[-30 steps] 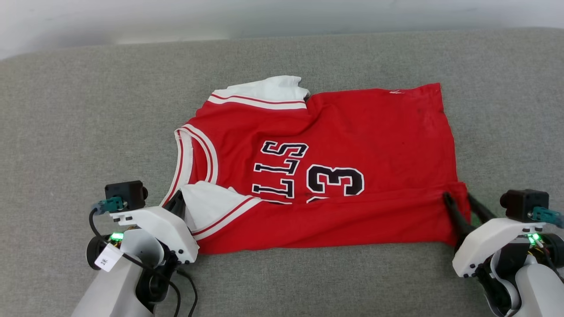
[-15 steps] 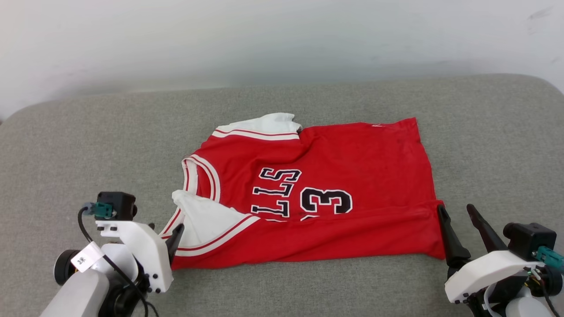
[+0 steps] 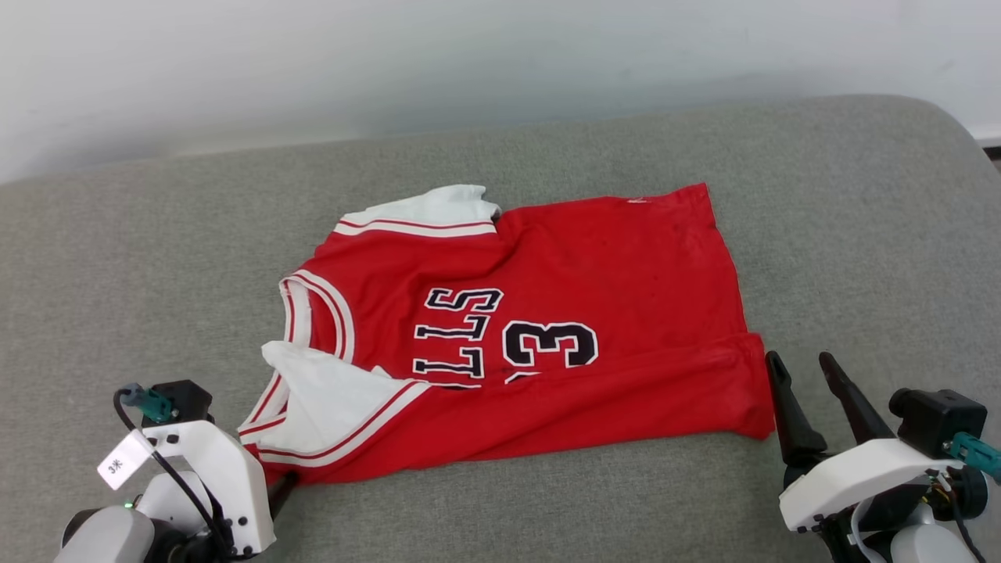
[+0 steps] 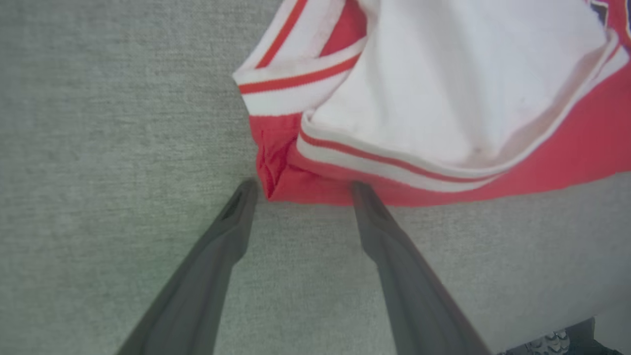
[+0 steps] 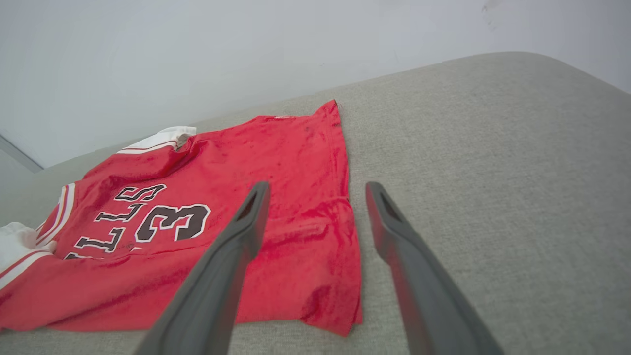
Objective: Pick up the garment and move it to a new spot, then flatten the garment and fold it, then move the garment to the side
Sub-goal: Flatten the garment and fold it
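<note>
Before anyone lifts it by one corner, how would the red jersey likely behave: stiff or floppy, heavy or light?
Probably floppy: the garment lies creased, its near edge folded over. Likely light, since the fabric looks thin. Pushed, it would probably bunch on the textured cushion.

The garment (image 3: 626,266) is soft red cloth with a faint sheen and ribbed knit trim. The cushion (image 3: 860,234) is coarse grey woven fabric. The left end effector (image 4: 303,190) and right end effector (image 5: 318,190) have matt dark fingers and smooth white plastic shells.
</note>
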Controlling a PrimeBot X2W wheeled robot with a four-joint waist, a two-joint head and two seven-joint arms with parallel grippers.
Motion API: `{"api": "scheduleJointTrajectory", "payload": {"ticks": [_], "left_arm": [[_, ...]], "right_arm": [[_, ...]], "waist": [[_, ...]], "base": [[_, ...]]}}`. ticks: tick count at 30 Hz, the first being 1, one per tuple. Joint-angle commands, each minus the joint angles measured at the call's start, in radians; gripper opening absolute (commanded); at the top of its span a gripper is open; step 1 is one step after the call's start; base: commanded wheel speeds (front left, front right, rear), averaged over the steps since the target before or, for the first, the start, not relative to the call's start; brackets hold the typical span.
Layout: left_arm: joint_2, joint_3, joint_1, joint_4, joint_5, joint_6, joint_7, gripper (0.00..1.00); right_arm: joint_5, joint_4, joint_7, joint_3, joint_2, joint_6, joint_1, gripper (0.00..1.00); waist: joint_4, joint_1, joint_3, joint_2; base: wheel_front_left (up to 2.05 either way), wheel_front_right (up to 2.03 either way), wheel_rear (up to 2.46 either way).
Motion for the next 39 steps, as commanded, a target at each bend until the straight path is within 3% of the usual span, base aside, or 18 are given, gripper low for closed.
{"api": "scheduleJointTrajectory", "payload": {"ticks": [1,8,9,10,11,14,18,29,39], "left_arm": [[-0.002,-0.002,-0.011,0.008,0.000,0.002,0.006,1.00],[-0.039,-0.030,-0.025,0.083,-0.035,-0.034,0.038,1.00],[-0.045,-0.040,-0.028,0.093,-0.035,-0.042,0.043,0.47],[-0.051,-0.050,-0.031,0.102,-0.033,-0.050,0.045,0.29],[-0.060,-0.054,-0.034,0.110,-0.037,-0.057,0.044,0.00],[-0.070,-0.063,-0.044,0.127,-0.033,-0.069,0.036,0.00],[-0.043,-0.043,-0.057,0.115,-0.010,-0.063,-0.008,0.00],[0.014,0.000,-0.025,-0.068,0.032,-0.006,-0.070,0.00],[0.023,0.011,-0.036,-0.193,0.059,0.028,-0.092,0.00]], "right_arm": [[0.009,0.000,0.004,0.002,0.004,0.000,-0.008,1.00],[0.027,0.009,0.007,-0.006,-0.003,0.000,-0.019,1.00],[0.029,0.011,0.009,-0.010,-0.006,0.000,-0.021,1.00],[0.032,0.012,0.013,-0.015,-0.009,0.000,-0.022,1.00],[0.035,0.012,0.016,-0.020,-0.011,0.000,-0.023,1.00],[0.045,0.015,0.046,-0.038,-0.023,0.000,-0.029,1.00],[0.069,0.022,0.137,-0.051,-0.051,0.000,-0.027,1.00],[0.140,-0.023,0.611,0.002,-0.152,0.000,-0.060,1.00],[0.152,0.058,0.744,0.105,-0.160,0.000,-0.164,1.00]], "waist": [[-0.014,0.0001,0.018,-0.0001],[-0.033,0.0001,0.059,-0.0001],[-0.034,0.0001,0.061,-0.0001],[-0.034,0.0001,0.064,-0.0001],[-0.034,0.0001,0.067,-0.0001],[-0.034,0.0001,0.068,-0.0001],[-0.027,0.0001,0.057,-0.0001],[0.011,0.0001,0.049,-0.0001],[0.053,0.0001,0.112,-0.0001]], "base": [[0.00,0.00,0.00],[0.00,0.00,0.00],[0.00,0.00,0.00],[0.00,0.00,0.00],[0.00,0.00,0.00],[0.00,0.00,0.00],[0.00,0.00,0.00],[0.00,0.00,0.00],[0.00,0.00,0.00]]}}
